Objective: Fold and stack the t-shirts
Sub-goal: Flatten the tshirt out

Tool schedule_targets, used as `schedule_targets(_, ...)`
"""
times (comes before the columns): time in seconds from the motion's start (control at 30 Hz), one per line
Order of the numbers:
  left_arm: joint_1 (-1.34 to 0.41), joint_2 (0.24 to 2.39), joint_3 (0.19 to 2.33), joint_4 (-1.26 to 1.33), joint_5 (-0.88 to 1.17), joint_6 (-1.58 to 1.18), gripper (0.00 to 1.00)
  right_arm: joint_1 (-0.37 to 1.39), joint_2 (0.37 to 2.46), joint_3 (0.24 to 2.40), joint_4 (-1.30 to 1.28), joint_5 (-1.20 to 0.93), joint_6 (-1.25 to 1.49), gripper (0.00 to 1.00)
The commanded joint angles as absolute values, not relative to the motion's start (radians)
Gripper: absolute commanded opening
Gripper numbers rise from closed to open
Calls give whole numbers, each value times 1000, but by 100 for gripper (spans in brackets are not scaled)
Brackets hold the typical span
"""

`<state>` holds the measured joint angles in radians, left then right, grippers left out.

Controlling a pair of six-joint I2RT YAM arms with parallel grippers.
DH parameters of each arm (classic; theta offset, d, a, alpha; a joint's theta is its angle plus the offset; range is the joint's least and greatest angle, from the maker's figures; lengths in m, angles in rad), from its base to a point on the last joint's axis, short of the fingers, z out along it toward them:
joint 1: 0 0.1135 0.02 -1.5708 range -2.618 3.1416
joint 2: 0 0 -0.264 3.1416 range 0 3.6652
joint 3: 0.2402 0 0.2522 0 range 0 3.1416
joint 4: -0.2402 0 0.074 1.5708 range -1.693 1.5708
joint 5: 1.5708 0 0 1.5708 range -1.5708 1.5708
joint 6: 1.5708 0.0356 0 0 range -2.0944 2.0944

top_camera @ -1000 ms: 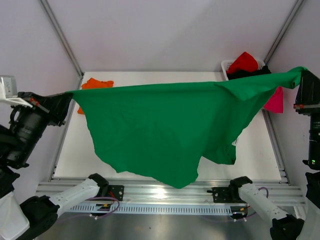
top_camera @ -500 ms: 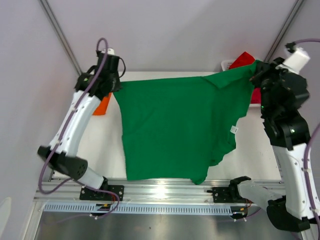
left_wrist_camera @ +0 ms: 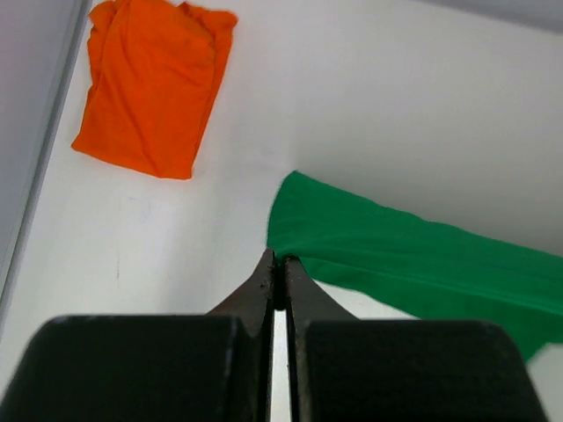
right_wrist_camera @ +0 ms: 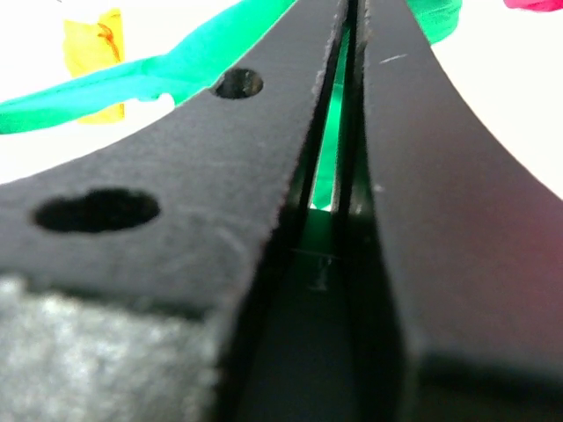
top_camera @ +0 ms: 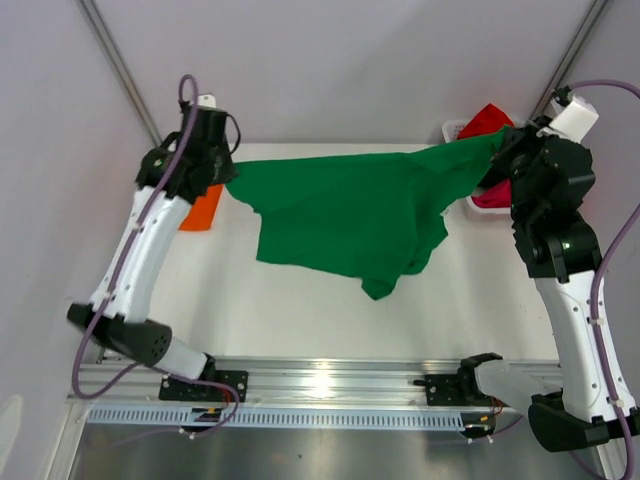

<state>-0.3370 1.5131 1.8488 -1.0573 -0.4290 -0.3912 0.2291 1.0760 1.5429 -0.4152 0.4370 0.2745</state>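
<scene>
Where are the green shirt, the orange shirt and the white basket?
green t-shirt [top_camera: 340, 215]: top view, middle of the cloth.
orange t-shirt [left_wrist_camera: 154, 83]: left wrist view, centre of the folded cloth.
white basket [top_camera: 451, 130]: top view, its left rim.

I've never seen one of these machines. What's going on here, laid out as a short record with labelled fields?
Being handled: green t-shirt, stretched out over the table
Left claw: shut on its left edge
Right claw: shut on its other end, by the basket
Set aside: orange t-shirt, folded, far left
In the basket: red t-shirt
</scene>
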Motion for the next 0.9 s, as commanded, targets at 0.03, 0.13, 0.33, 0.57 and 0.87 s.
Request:
schedule_targets(0.03,-339,1252,1913,-1057,-281,-341,1,219,970,1589,-394,400,317,0)
schedule_targets(0.13,-341,1095,1866,-1016,-154,-336,1,221,887,1614,-428,347,360,0)
schedule_targets(0.33,-341,876,1847,-989,27,-359,1,221,779,1753,-524,252,399,0)
schedule_targets(0.57,-341,743,1896,-1009,84,-376,1,218,701,1882,-569,187,437,0)
schedule_targets(0.87,-341,750,1904,-1029,17,-354,1,207,698,1947,-584,189,466,0)
